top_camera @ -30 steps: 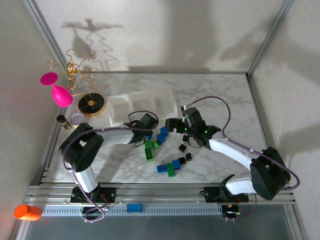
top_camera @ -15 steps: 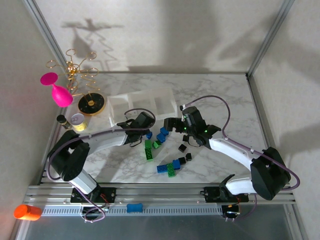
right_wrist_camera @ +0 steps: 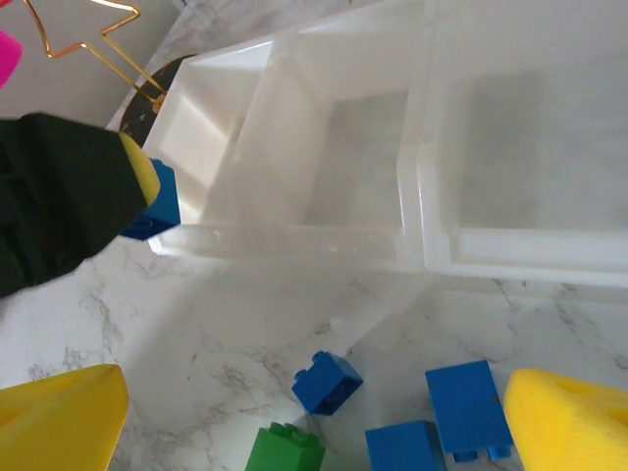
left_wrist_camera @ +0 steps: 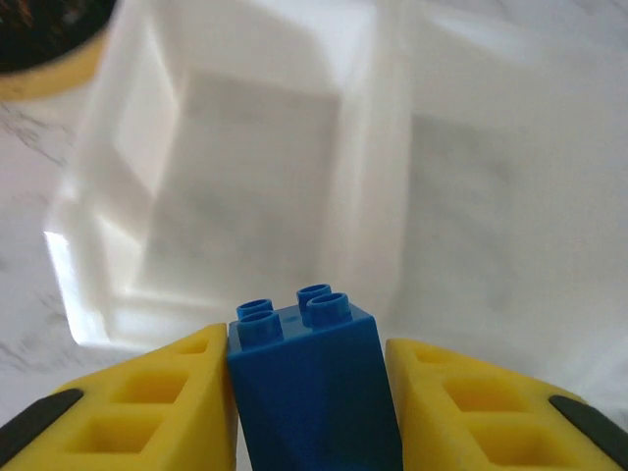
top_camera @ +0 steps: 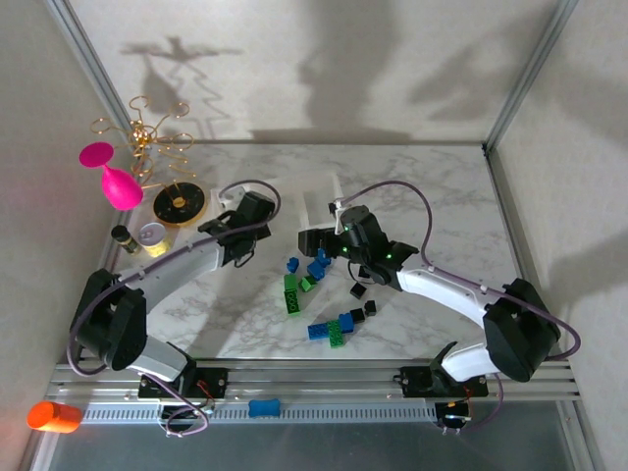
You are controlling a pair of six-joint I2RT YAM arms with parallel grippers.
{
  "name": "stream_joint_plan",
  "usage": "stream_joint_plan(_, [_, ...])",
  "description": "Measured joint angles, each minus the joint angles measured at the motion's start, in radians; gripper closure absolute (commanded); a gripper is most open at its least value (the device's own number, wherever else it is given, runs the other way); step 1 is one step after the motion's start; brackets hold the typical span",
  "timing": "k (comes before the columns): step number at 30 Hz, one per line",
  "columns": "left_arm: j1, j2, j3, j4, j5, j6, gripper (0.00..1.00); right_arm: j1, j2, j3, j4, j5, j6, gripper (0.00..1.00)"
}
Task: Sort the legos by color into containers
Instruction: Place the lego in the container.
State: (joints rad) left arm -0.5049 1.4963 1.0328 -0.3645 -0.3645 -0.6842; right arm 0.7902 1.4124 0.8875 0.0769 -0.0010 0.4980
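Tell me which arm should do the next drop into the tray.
Left. The left claw grips a blue brick at the edge of the tray; the right claw hangs open above loose bricks.

The containers (right_wrist_camera: 294, 240), a whitish clear tray of three low-walled square compartments joined in a row, are sitting level. One blue lego (left_wrist_camera: 309, 383), a tall brick with its four studs pointing toward the tray, is being gripped between the yellow fingers of the left gripper (left_wrist_camera: 306, 345), hovering at the near corner of the left compartment. The loose legos (top_camera: 319, 263) are lying scattered in front of the tray: blue bricks nearest it, a longer green brick (top_camera: 291, 294) just beside them, three tiny black cubes (top_camera: 358, 290) to the right, and a touching blue-and-green cluster (top_camera: 332, 332) farthest from the tray
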Motion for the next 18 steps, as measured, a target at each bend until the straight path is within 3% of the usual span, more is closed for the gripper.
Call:
stream_joint_plan(10, [0.17,0.197,0.085,0.064,0.005,0.152,0.59,0.0,0.005,0.005,0.017,0.016,0.012,0.01])
stream_joint_plan(18, [0.197,0.315,0.172,0.145,0.021,0.263,0.57,0.0,-0.003,0.005,0.017,0.043,0.015,0.01])
